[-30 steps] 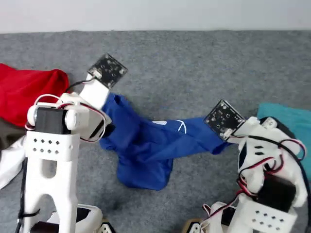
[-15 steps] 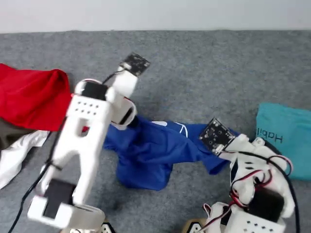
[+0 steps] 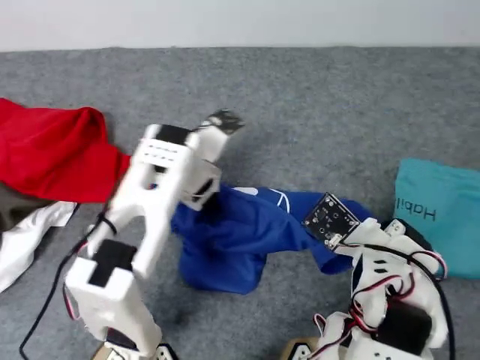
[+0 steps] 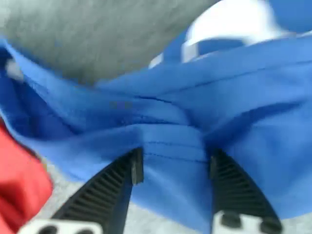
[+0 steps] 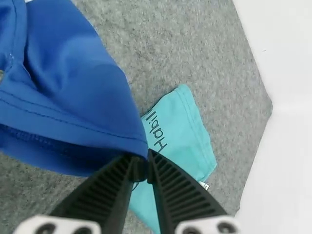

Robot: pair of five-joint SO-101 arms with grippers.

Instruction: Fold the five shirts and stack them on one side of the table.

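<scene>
A blue shirt (image 3: 240, 232) lies bunched in the middle of the grey table, held at both ends. My left gripper (image 3: 204, 193) sits at its left end; in the left wrist view a gather of blue fabric (image 4: 170, 131) is clamped between the black fingers (image 4: 122, 180) of the gripper (image 4: 171, 163). My right gripper (image 3: 339, 244) is at the shirt's right end, and in the right wrist view it (image 5: 140, 163) is shut on the blue hem (image 5: 73, 97). A folded teal shirt (image 3: 439, 214) lies at the right edge and also shows as teal cloth (image 5: 178, 131) beyond the right fingers.
A red shirt (image 3: 52, 154) is heaped at the left edge, with a dark garment (image 3: 15, 206) and a white shirt (image 3: 22, 244) just in front of it. Bare grey table (image 3: 315, 105) stretches behind the arms. Red cloth (image 4: 19, 190) lies close beside the left gripper.
My left arm has swung right toward the table's middle, carrying the shirt's left end with it. The right arm has shifted a little left, so the blue shirt is more bunched.
</scene>
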